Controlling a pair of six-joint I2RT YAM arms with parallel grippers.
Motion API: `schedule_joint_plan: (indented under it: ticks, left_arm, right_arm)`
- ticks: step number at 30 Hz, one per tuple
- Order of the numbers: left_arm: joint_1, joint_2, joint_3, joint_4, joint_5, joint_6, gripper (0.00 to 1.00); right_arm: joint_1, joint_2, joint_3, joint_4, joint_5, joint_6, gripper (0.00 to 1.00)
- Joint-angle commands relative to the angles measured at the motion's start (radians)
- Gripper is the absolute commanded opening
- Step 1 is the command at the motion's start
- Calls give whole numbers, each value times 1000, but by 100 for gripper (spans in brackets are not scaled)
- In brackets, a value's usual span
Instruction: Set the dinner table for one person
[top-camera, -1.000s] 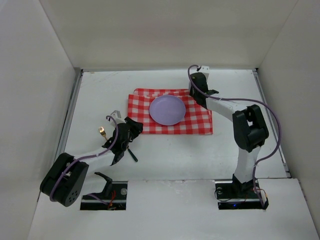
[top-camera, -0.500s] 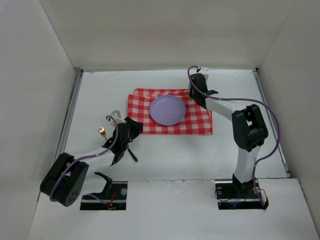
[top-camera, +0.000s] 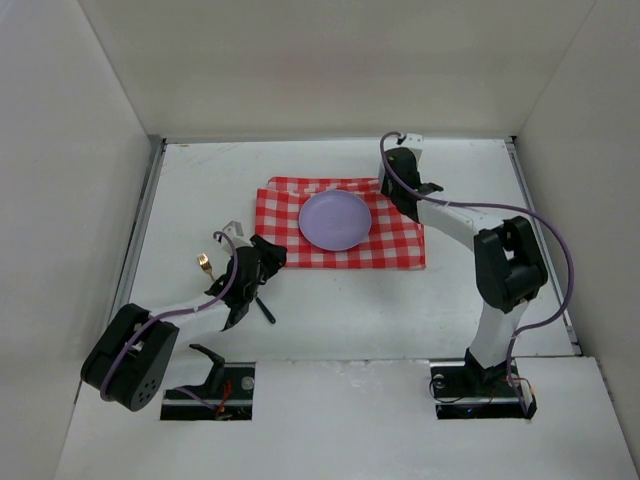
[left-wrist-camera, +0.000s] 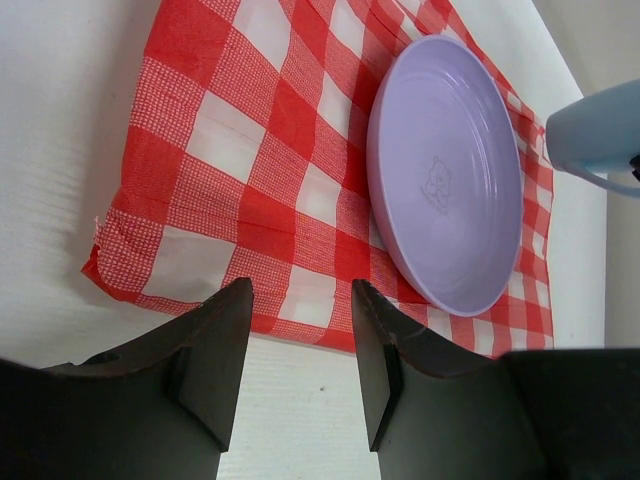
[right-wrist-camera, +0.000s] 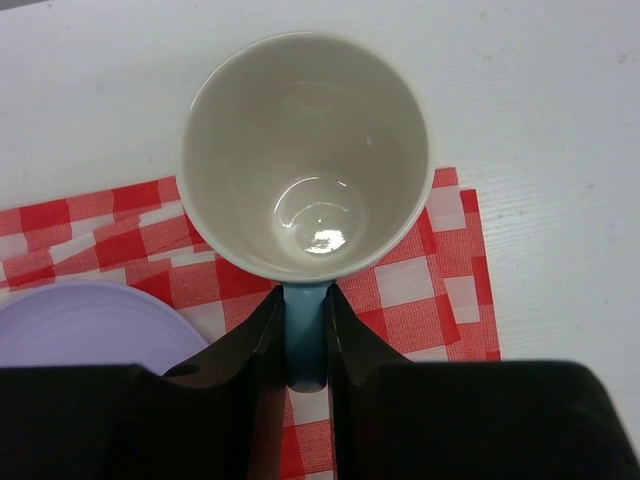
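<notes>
The white dinner table (top-camera: 340, 320) carries a red-and-white checkered cloth (top-camera: 400, 245) with a lilac plate (top-camera: 335, 220) on it. My right gripper (right-wrist-camera: 303, 300) is shut on the blue handle of a mug (right-wrist-camera: 305, 150), which is white inside and upright over the cloth's far right corner. In the top view the right gripper (top-camera: 400, 185) covers the mug. My left gripper (left-wrist-camera: 300, 290) is open and empty, low over the table just short of the cloth's near left corner (left-wrist-camera: 130, 270). In the top view the left gripper (top-camera: 272, 255) sits left of the cloth.
A small gold-coloured utensil (top-camera: 204, 263) lies left of the left arm. A thin black stick-like item (top-camera: 265, 310) lies under that arm. Metal rails (top-camera: 140, 230) run along the table's sides, and white walls close in the back and sides.
The right arm has shifted slightly to the right with the mug. The left arm has not moved.
</notes>
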Motion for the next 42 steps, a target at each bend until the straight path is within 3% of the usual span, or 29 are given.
schedule_joint_plan:
  ticks: [1, 7, 12, 14, 21, 27, 29, 31, 34, 36, 38, 42]
  left_arm:
    - [-3, -5, 16, 49, 0, 2, 42]
    - [-3, -4, 16, 49, -1, 3, 42]
    - [-2, -5, 19, 39, -9, 8, 42]
    - [-2, -8, 21, 29, -13, 6, 41]
    - [-8, -66, 68, -109, -98, 48, 40]
    - [-63, -178, 142, -349, -234, 94, 40]
    - [-90, -211, 168, -459, -266, 97, 40]
    - [-120, -241, 177, -556, -303, 97, 38]
    - [-141, -304, 167, -691, -366, 89, 37]
    - [-129, -359, 159, -753, -381, 84, 37]
    - [-106, -421, 160, -790, -391, 89, 37]
    - [-46, -519, 196, -857, -362, 89, 37]
  right_arm:
    - [11, -8, 2, 98, 1, 21, 5]
    - [14, 32, 8, 93, -11, 30, 8]
    - [15, 8, -15, 108, 5, 44, 39]
    - [19, -14, -20, 105, 5, 35, 47]
    - [38, -152, -87, 104, -34, 38, 66]
    - [72, -306, -214, 104, -47, 45, 74]
    - [84, -371, -276, 110, -45, 61, 74]
    - [100, -440, -342, 116, -54, 81, 67]
    - [161, -529, -441, 128, -114, 131, 36]
    - [233, -548, -480, 127, -175, 157, 22]
    - [334, -542, -492, 122, -209, 177, 17]
    - [550, -427, -428, 128, -216, 213, 16]
